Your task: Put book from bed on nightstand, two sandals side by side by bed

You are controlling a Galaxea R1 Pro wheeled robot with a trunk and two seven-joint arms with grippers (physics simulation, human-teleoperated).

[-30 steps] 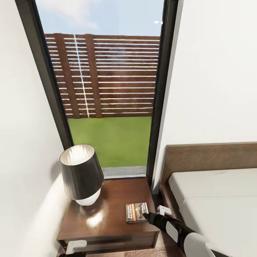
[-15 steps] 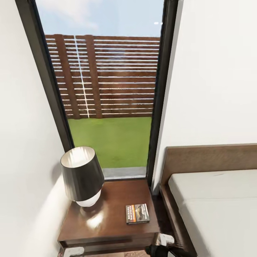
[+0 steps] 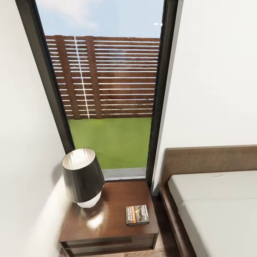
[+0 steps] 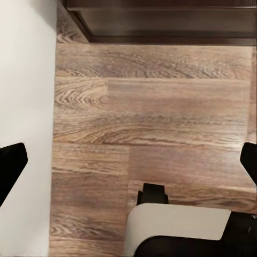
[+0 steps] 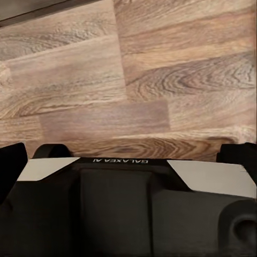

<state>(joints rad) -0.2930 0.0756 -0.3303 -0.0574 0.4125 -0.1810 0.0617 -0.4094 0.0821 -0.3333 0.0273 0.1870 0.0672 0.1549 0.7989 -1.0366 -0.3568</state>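
With the book [image 3: 137, 215] lying flat on the nightstand [image 3: 107, 217], the book step reads as done; the sandals are next.

The book sits near the nightstand's front right corner, long axis running left-right across the top, well apart from the lamp [image 3: 82, 176] at the back left. The bed [image 3: 214, 210] stands just right of the nightstand. Left gripper [image 4: 128, 160] hangs over bare wood floor [image 4: 160, 107] beside a white wall, fingers spread wide, holding nothing. Right gripper [image 5: 128, 160] also faces floor planks; its fingertips sit at the frame edges, probably apart and empty. The wrist views give floor that the head view barely covers, so no arm can be judged nearer a sandal.
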